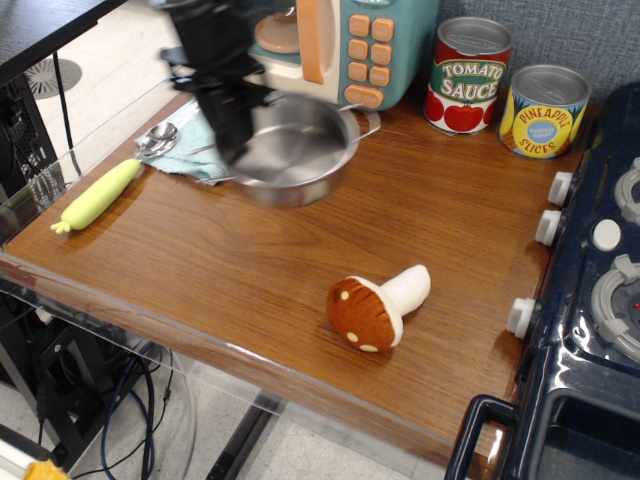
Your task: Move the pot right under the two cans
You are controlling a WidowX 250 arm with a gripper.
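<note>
The pot point(295, 150) hangs above the table point(300, 270), upper centre-left of the frame, motion-blurred, tilted slightly with its right rim higher. Gripper point(237, 135) is clamped on the pot's left rim; the black arm runs up out of the top edge. One thin wire handle shows at the pot's right, near the toy microwave's button panel; the left handle is lost in blur behind the gripper.

Just behind the pot: toy microwave point(330, 45), teal with orange buttons and an orange door handle, top centre. Partly under the pot's left side: light blue cloth point(195, 150), lying on the table. A metal spoon point(160, 135) lies at the cloth's left edge, bowl toward the upper right.

Further left, near the table's left edge: yellow-green toy vegetable point(100, 193), lying at a diagonal.

The two cans stand upright at upper right, against the grey backdrop, well apart from the pot. Tomato Sauce can point(470, 75), red and green label, silver lid. Pineapple Slices can point(544, 110), yellow and blue label, just to the right of the first and slightly nearer the front. The table below them is bare wood.

Lower centre: plush mushroom point(375, 305) on its side, brown spotted cap at lower left, white stem pointing upper right.

Right edge: dark blue toy stove point(590, 300) with white knobs facing the table.
</note>
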